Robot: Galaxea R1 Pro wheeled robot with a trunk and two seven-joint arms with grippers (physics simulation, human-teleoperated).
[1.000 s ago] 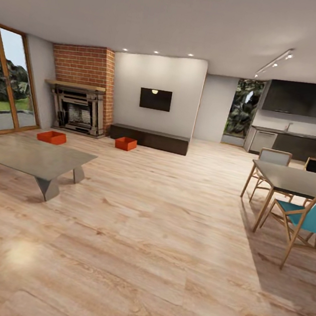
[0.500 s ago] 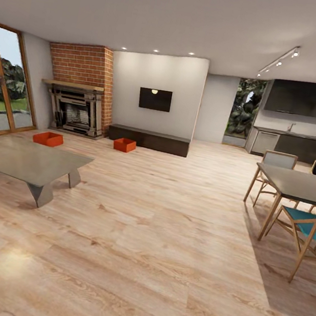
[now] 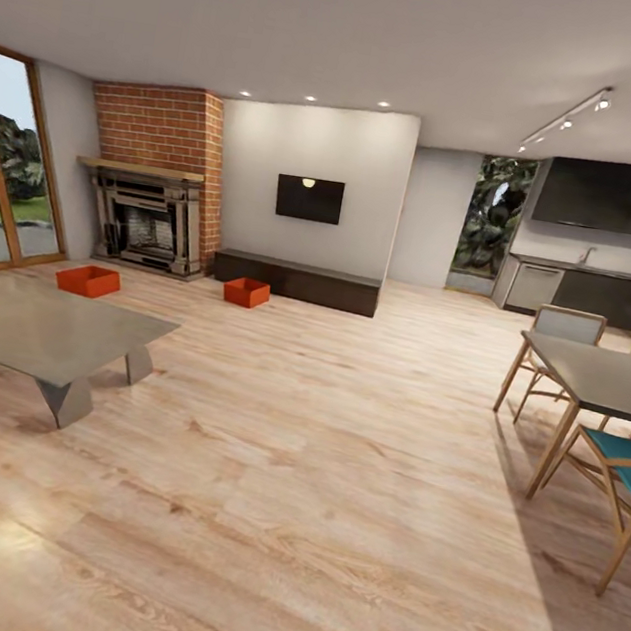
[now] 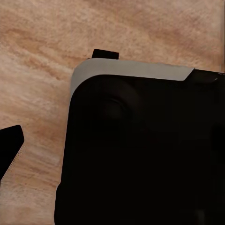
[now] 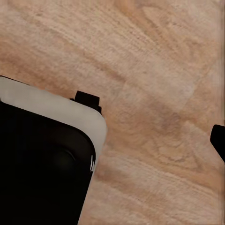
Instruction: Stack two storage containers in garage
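two storage containers [image 3: 88,280] [image 3: 246,291] on wood floor [image 3: 315,457] beyond grey table [image 3: 45,331]; cannot tell either claw's state

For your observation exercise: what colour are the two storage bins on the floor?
Red-orange bins, clearest in the head view.

The robot base [image 4: 140,154] is a black block with rounded corners and a light grey top edge [image 5: 51,105].

Wide bare plank floor [image 3: 315,457] mid-room; low table [image 3: 45,331] left, dining table [image 3: 599,378] and chairs [image 3: 616,467] right.
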